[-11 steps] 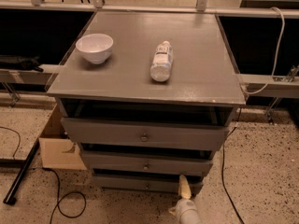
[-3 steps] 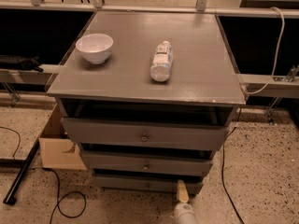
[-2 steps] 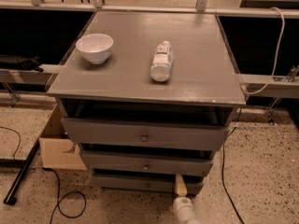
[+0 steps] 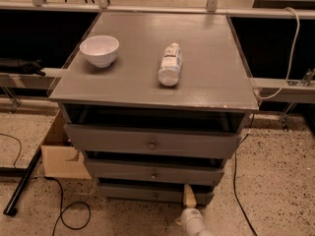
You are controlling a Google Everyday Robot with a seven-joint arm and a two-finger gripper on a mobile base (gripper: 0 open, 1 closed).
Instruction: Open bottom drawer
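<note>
Speckled terrazzo floor (image 4: 275,181) spreads around a grey three-drawer cabinet (image 4: 206,82), and at the lower edge of the view the gripper (image 4: 189,195) reaches up from a white wrist (image 4: 193,222) below it. Its tan tip lies against the right part of the bottom drawer (image 4: 133,192), at that front's upper edge, where a dark gap shows above the drawer. The gripper is set wide, and it does not have hold of the edge. The drawer's small round knob (image 4: 155,196) sits just to the left of the gripper, apart from it. Straight above the gripper comes the middle drawer (image 4: 118,170), and above that the top drawer (image 4: 108,137), the tallest front, each with a dark slot over it. Far above on the cabinet top, a clear plastic bottle (image 4: 170,64) lies on its side slightly left of the gripper's line, and a white bowl (image 4: 99,49) stands upright farther left. Well to the gripper's left, a cardboard box (image 4: 59,156) rests beside the cabinet, with a black cable (image 4: 74,215) looped on the floor.
</note>
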